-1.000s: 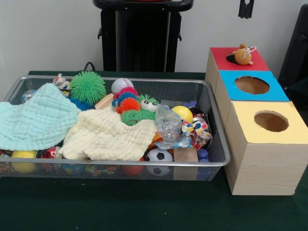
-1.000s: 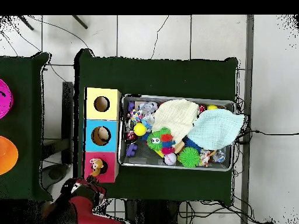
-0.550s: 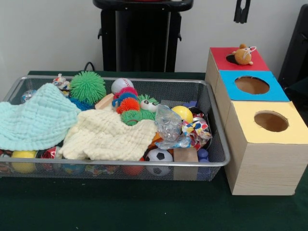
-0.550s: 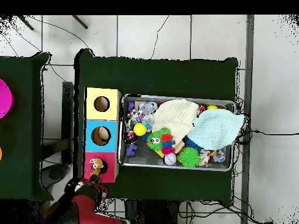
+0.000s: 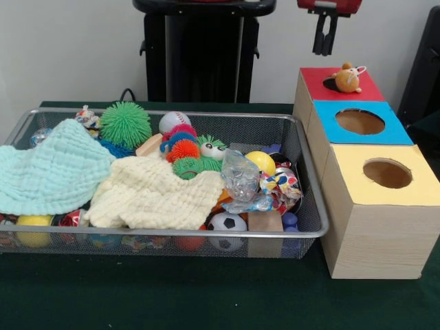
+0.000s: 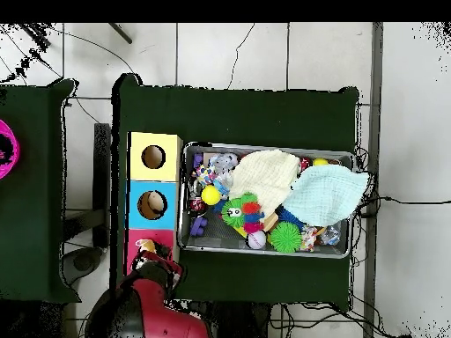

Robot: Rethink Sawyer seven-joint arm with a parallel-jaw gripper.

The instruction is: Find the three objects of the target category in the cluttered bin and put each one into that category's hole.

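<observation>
My tool (image 5: 323, 38) hangs high up at the top edge in the front view, above the red box (image 5: 342, 84), and its top is cut off by the picture edge. I see dark fingers pointing down, but I cannot tell if they are spread or pressed together, and nothing is in them. From above, my red and black arm (image 6: 150, 304) covers the near part of the red box, but I can still see its far part with the toy there. A small orange stuffed animal (image 5: 348, 78) with a round body sits on the red box, right beside the hole, which it partly hides. The blue box (image 5: 361, 122) and the yellow box (image 5: 385, 175) stand in a row with the red one, each with a round hole on top. Something pale seems to lie inside the blue hole when seen from above, but it is hard to make out. The wire bin (image 5: 313, 230) sits on the green bench (image 5: 172, 295) just beside the boxes. A mint cloth (image 5: 51, 172) and a pale yellow cloth (image 5: 155, 192) lie over many toys and hide what is under them. I can see a green spiky ball (image 5: 125, 124), a baseball (image 5: 174, 122), a small soccer ball (image 5: 227, 222), a yellow ball (image 5: 262, 161) and a clear crinkly wrapper (image 5: 240, 175).
</observation>
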